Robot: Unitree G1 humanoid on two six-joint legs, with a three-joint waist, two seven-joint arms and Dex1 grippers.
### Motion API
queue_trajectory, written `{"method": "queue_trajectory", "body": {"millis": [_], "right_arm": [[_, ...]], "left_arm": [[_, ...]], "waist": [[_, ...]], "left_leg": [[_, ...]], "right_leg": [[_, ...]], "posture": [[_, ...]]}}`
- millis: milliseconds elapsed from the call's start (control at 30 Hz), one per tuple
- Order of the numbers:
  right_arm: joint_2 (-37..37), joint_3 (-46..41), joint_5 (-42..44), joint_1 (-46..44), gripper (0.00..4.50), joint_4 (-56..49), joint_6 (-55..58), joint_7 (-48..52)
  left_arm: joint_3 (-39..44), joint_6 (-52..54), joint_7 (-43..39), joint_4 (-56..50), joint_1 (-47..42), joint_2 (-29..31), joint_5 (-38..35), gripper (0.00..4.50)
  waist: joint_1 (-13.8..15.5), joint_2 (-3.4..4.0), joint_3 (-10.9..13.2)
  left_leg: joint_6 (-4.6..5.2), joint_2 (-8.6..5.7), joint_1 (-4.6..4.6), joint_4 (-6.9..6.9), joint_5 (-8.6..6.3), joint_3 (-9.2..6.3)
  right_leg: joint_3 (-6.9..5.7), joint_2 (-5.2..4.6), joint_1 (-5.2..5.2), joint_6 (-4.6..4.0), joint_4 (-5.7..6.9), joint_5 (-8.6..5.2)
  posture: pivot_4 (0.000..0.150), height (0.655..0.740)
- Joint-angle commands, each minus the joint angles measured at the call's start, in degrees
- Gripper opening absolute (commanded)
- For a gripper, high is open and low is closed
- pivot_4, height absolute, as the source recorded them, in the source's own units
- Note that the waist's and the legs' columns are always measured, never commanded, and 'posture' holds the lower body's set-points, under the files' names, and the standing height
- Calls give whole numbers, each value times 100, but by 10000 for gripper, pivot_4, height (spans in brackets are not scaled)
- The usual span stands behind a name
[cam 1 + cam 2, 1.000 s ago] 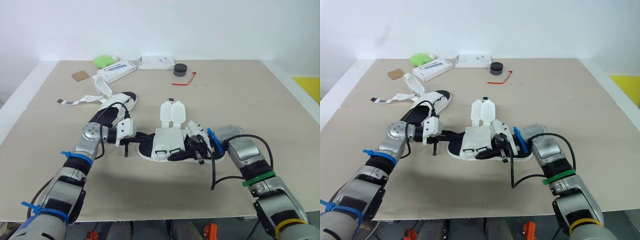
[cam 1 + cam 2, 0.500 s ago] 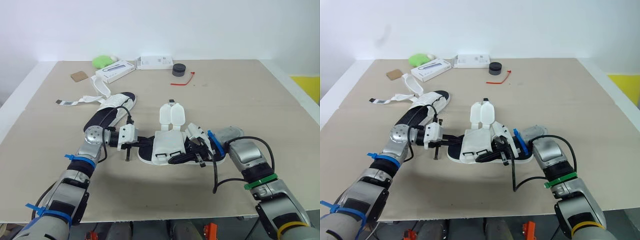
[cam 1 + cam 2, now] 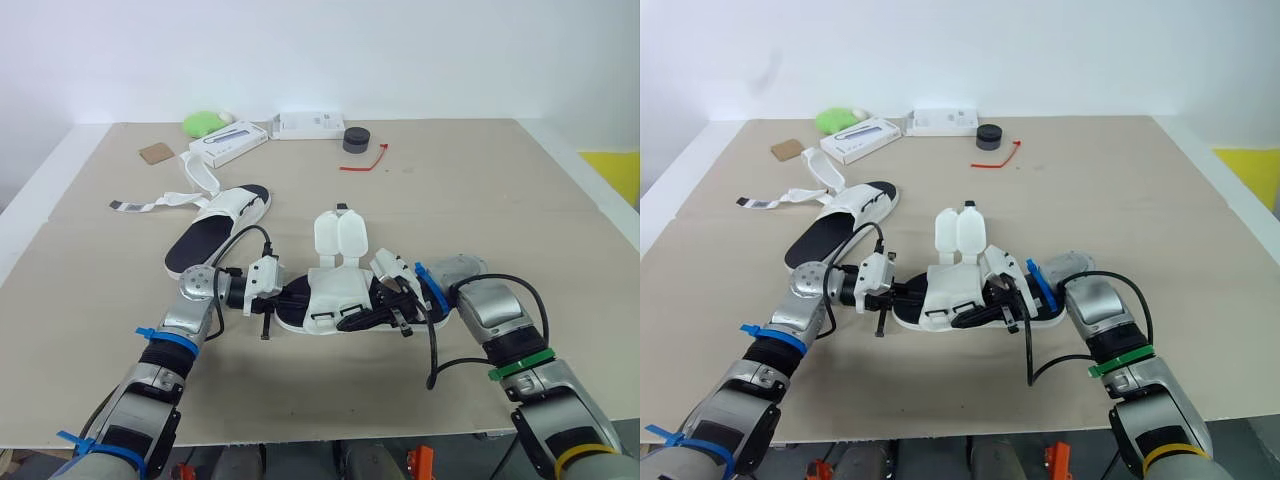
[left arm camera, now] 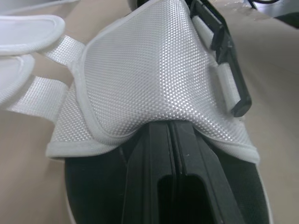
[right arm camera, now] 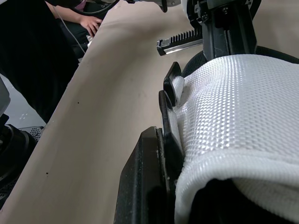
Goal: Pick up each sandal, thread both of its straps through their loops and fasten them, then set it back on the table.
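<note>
Left tool (image 3: pixel 288 297) lies low over the table (image 3: pixel 480 200), its two black fingers (image 4: pixel 154 177) pressed together with no gap and pushed in under the white mesh upper of the near sandal (image 3: pixel 340 290); the fingertips are hidden beneath the mesh. Right tool (image 3: pixel 380 310) meets the same sandal from the opposite end and is closed on the side of the upper that carries the black loops (image 4: pixel 230 70), with one finger (image 5: pixel 147 186) on the outside of the mesh. The sandal rests on the table between the two tools. Its two white straps (image 3: pixel 340 233) lie side by side beyond the tools, loose and not passed through the loops.

Past the left tool, farther up the table, the second sandal (image 3: pixel 222 222) lies with its straps unfastened and trailing outward. Well beyond both tools, along the far edge, sit two closed white boxes (image 3: pixel 230 143) (image 3: pixel 312 124); what they hold cannot be seen. Near them are a green lump (image 3: pixel 205 124), a small black round pot (image 3: pixel 356 139), a red tie (image 3: pixel 365 160) and a brown card (image 3: pixel 157 153).
</note>
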Motion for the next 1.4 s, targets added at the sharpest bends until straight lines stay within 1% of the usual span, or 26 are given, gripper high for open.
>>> {"method": "queue_trajectory", "body": {"millis": [33,167,267,300,400,567,800,933,1267,1400], "right_arm": [[216,-162,255,-167,0,-166,14,-30],[242,-188,270,-172,0,-205,49,-73],[237,-213,280,-161,0,-259,86,-103],[234,-221,277,-157,0,-282,102,-120],[225,-244,265,-146,0,-327,142,-155],[175,-296,299,-132,0,-404,224,-144],[113,-352,252,-195,0,-294,149,-136],[109,-401,181,-339,0,-29,23,-164],[77,-381,-104,-813,0,1119,-550,-105],[61,-340,-53,-758,0,1070,-545,-14]], "left_arm": [[-694,-178,-468,230,219,-66,453,516],[-886,-948,-292,957,180,159,1064,516],[-914,-1206,-112,1355,139,218,1251,516],[-896,-1255,-48,1455,136,221,1272,516],[-814,-1198,21,1567,173,187,1176,516],[-746,-1004,-17,1422,369,128,948,516],[-719,-820,-10,1360,409,160,815,516],[-752,-830,-46,1296,434,216,806,516],[-747,-735,-33,1164,433,198,773,516],[-736,-745,-7,1176,440,207,778,516]], "waist": [[-10,0,0],[-11,0,-17],[-12,6,-51],[-12,9,-56],[-11,18,-88],[-10,41,-120],[-9,42,-137],[-9,42,-137],[-16,42,-136],[-16,42,-136]], "left_leg": [[0,0,0,0,0,0],[0,3,5,-1,0,-1],[0,3,19,0,0,0],[0,3,21,1,0,0],[1,4,31,2,1,0],[2,4,44,4,2,1],[1,3,43,0,1,1],[1,3,43,0,1,1],[1,4,49,1,1,1],[2,4,52,1,1,1]], "right_leg": [[0,0,0,0,0,0],[0,4,3,-2,0,0],[0,3,14,-7,0,-1],[0,3,16,-24,0,-8],[1,3,21,-28,0,-5],[1,2,29,-29,1,-3],[1,3,29,-35,1,-8],[1,3,28,-35,1,-8],[2,3,25,-34,1,-2],[2,3,25,-35,1,0]], "posture": [[1500,7400],[1500,7400],[1500,7400],[1500,7400],[1500,7400],[1500,7400],[1500,7400],[1500,7400],[1500,7400],[1500,7400]]}}
